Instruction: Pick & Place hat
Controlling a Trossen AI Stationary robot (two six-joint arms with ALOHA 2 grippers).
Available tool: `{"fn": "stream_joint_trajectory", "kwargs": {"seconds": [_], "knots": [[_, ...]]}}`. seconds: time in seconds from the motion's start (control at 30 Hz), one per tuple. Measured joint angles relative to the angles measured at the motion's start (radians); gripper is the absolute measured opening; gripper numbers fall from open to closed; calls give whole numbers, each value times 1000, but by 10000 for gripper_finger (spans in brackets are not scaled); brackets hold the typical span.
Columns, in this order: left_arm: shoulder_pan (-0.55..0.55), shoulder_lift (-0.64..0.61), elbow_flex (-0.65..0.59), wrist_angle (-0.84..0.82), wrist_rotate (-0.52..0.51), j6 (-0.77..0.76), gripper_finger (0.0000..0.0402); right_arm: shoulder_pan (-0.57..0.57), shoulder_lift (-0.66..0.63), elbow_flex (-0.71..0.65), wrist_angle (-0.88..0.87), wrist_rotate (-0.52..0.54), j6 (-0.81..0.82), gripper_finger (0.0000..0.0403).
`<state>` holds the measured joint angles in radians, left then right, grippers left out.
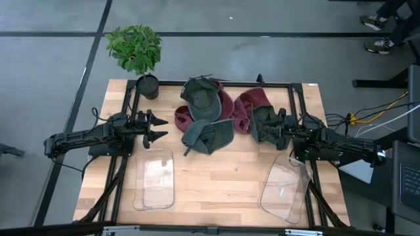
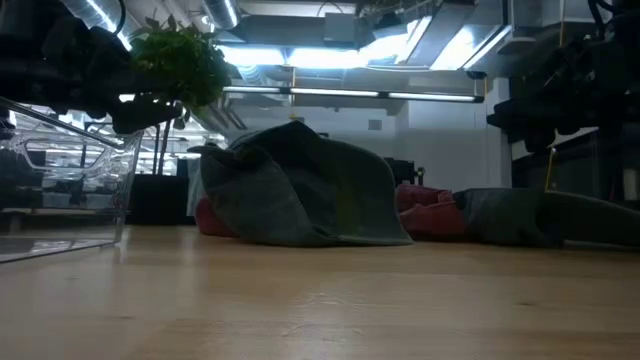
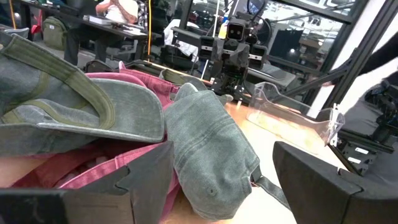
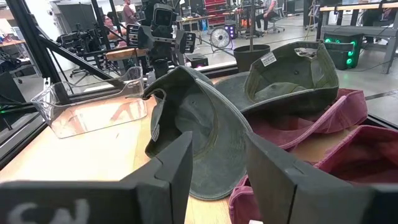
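Several hats lie heaped at the table's middle: a green hat (image 1: pixel 200 95) on top at the far side, a green cap (image 1: pixel 209 134) in front of it, maroon hats (image 1: pixel 248 108) between and beside them, and another green hat (image 1: pixel 264 124) at the right end. My left gripper (image 1: pixel 159 129) is open, level, just left of the pile; its fingers (image 3: pixel 143 180) frame the green cap (image 3: pixel 211 149). My right gripper (image 1: pixel 275 128) is open and hovers over the right-end green hat. In its wrist view (image 4: pixel 217 140) a green cap (image 4: pixel 193 124) lies ahead.
A clear tray (image 1: pixel 154 178) lies near the front, left of centre, and a second clear tray (image 1: pixel 285 185) sits at the front right. A potted plant (image 1: pixel 136 52) stands at the far left corner. A black frame (image 1: pixel 289 85) borders the table. People sit in the room beyond.
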<state>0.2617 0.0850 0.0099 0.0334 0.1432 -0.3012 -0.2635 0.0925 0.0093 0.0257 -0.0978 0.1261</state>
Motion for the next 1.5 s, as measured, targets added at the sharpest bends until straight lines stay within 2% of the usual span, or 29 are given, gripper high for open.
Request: {"fn": "stream_joint_trajectory", "kwargs": {"seconds": [0.57,0.7,0.8,0.93,1.13,1.3,1.5], "knots": [[0,0,0,0,0,0,267,0,8,8,-15,0,0,142],[0,0,0,0,0,0,267,0,33,109,-61,0,0,142],[0,0,0,0,0,0,267,0,68,236,-143,0,0,142],[0,0,0,0,0,0,267,0,168,448,-341,0,0,142],[0,0,0,0,0,0,267,0,401,739,-568,0,0,142],[0,0,0,0,0,0,267,0,607,880,-602,0,0,142],[0,0,0,0,0,0,267,6,833,942,-569,1,0,142]]}}
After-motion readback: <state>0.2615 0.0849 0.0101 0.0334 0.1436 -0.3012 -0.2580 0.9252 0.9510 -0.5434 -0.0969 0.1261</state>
